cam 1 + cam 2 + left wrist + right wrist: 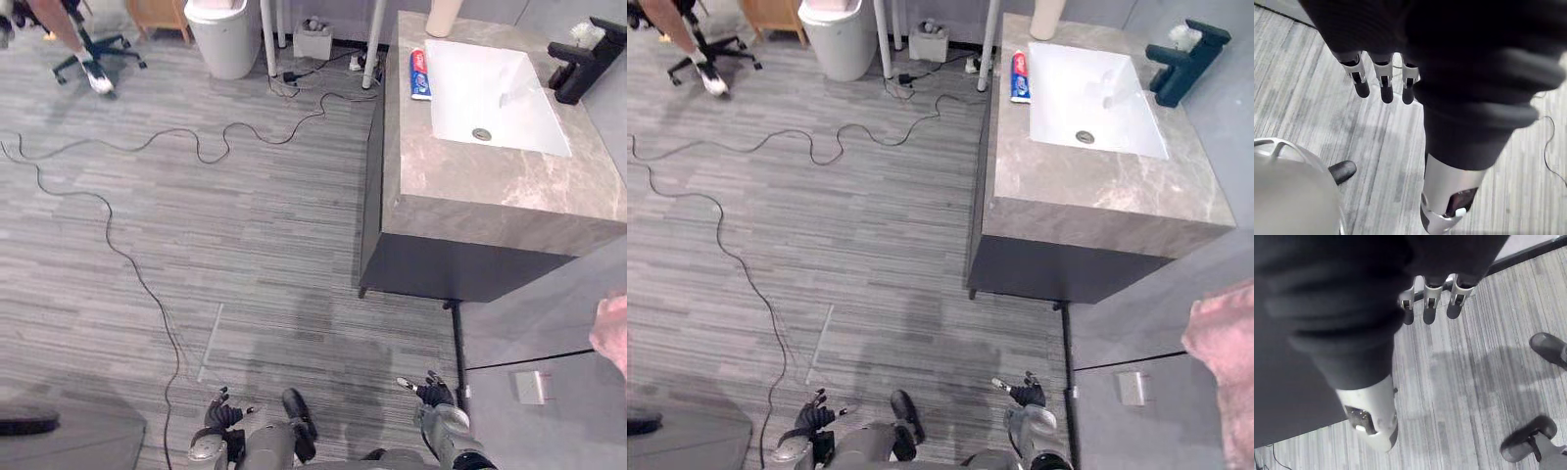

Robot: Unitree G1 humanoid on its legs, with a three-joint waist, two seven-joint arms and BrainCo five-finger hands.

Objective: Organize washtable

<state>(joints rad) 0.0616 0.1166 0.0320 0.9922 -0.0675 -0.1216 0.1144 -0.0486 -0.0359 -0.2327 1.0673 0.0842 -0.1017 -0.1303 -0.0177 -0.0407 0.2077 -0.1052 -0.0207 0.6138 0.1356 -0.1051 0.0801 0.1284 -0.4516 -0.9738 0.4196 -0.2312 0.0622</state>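
Left hand point(1382, 83): hung low at the robot's side, fingers straight and loose, nothing in it.
Right hand point(1430, 308): same story on the other side, with relaxed fingers and an empty grasp.
Floor point(245, 245): grey planks lay directly under both hands, and a thin cable point(127, 264) snaked ahead of the left hand.
Bench point(470, 201): stood well ahead of the right hand and a little to its outer side, far apart from either hand.
Basin point(460, 78): was set into the bench top at the far end from the hands, with nothing in it.
Toothpaste tube point(419, 74): lay flat on the bench, just beside the basin's rim on the side nearer the left hand.
Tap point(583, 67): dark, at the basin's far outer side, with a small white wad point(586, 34) on top; I couldn't tell what that was.
Pale vessel point(443, 18): stood upright at the bench's far edge, beyond the tube.
Step in hand: looked like the approach, with nothing yet touched.
Doing it well: I'd close in squarely on the bench's near edge, clear of the cable, and lift the hands only once the tube sat within easy reach.
Count: two hands, one bench, one basin, one tube, one tap, one vessel, one wad.
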